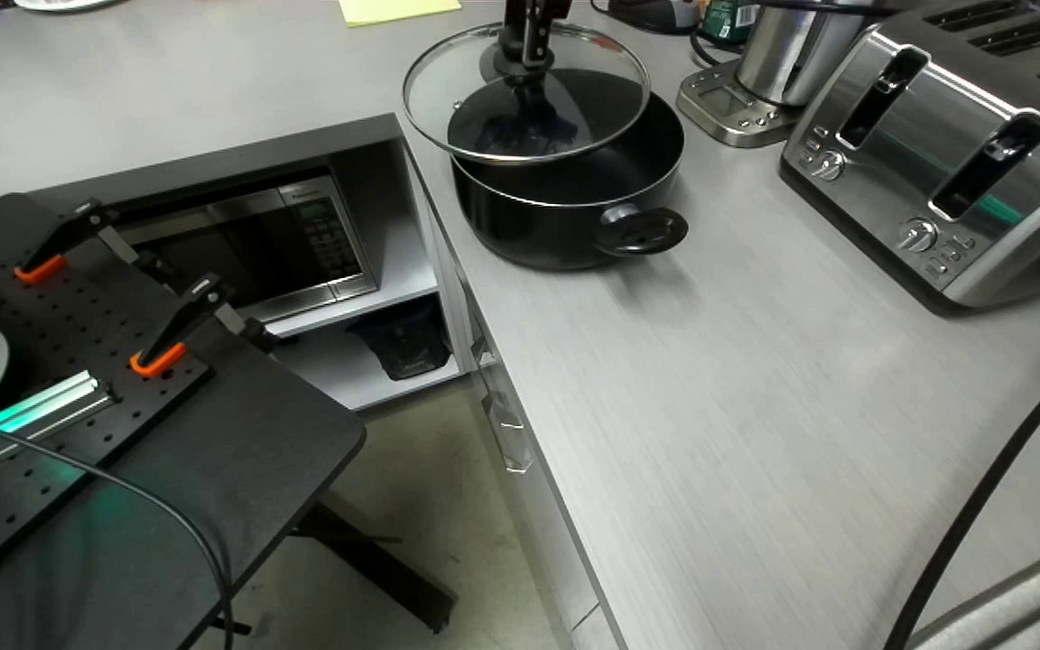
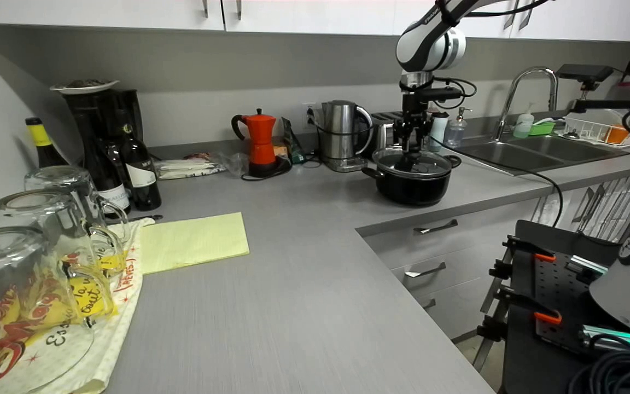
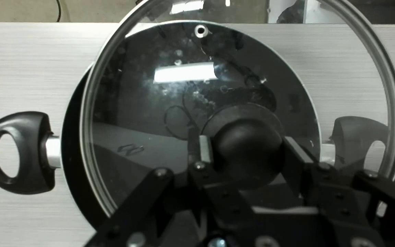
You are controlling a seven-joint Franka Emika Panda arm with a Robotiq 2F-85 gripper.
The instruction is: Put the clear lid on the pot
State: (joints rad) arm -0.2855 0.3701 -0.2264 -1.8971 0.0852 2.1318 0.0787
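The clear lid (image 1: 434,95) is a round glass lid with a thin metal rim and a black knob. My gripper (image 3: 250,151) is shut on the knob, one finger on each side. The lid hangs above the black pot (image 1: 538,226), off-centre. In the wrist view the lid (image 3: 238,65) is shifted right, leaving a strip of the pot (image 3: 74,168) uncovered on the left. The pot stands on the counter near its edge. An exterior view shows the lid (image 2: 430,164) low over the pot (image 2: 413,191), under my gripper (image 2: 410,153).
A steel toaster (image 1: 953,171) and a steel kettle (image 2: 339,128) stand near the pot. A sink (image 2: 534,153) lies beyond it. A red moka pot (image 2: 262,139), a yellow cloth (image 2: 194,241) and upturned glass mugs (image 2: 36,219) are on the counter. A black cable (image 1: 980,506) crosses an exterior view.
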